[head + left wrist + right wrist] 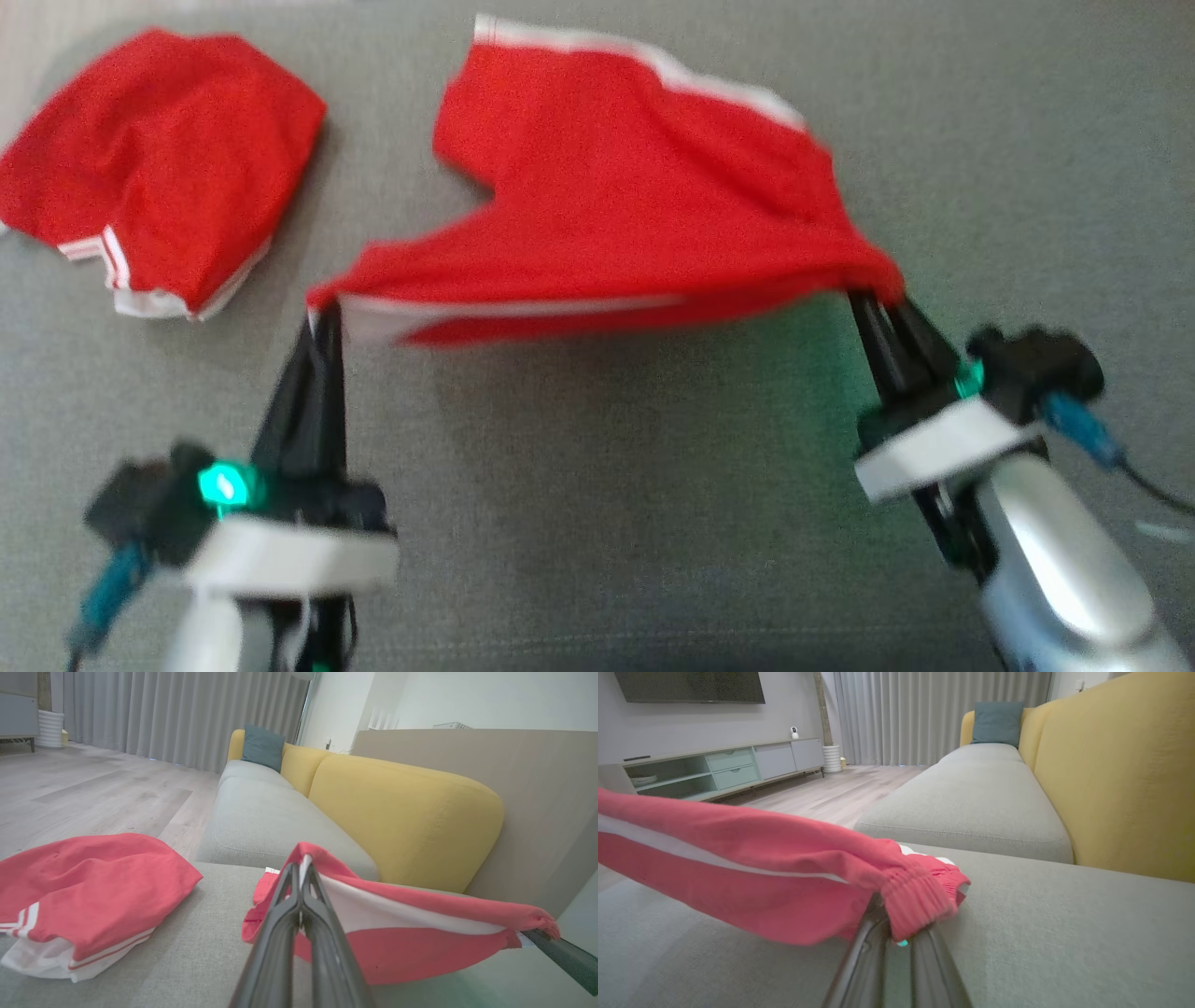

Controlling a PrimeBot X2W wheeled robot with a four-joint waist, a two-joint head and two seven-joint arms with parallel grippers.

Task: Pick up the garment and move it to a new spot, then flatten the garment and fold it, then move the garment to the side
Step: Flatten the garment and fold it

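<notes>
The red shorts (616, 196) are stretched between our two grippers above the grey sofa seat (597, 504) in the head view, which is blurred. The near white-striped edge is raised, and the rest slopes away towards the top of the picture. Our left gripper (322, 313) is clamped on the shorts' left corner, and our right gripper (878, 303) is clamped on the right corner, its fingertips buried in the cloth. A second red garment (159, 159) with white stripes lies crumpled on the seat at the upper left, well apart from the shorts. In the left wrist view, the left gripper (299, 870) has its fingers pressed together on a fold of the red shorts (397, 952), which sag to the right towards a dark finger of the right gripper (551, 947). The second red garment (93, 877) rests on the seat to the left. Beyond it we see a yellow backrest (402, 821), a teal cushion (262, 746), a grey curtain (177, 714) and a wooden floor (93, 793). In the right wrist view, the right gripper (899, 945) is closed on the gathered waistband of the red shorts (761, 877), which stretch off to the left above the seat. Farther off stand a low cabinet (724, 765) and a television (691, 686).
</notes>
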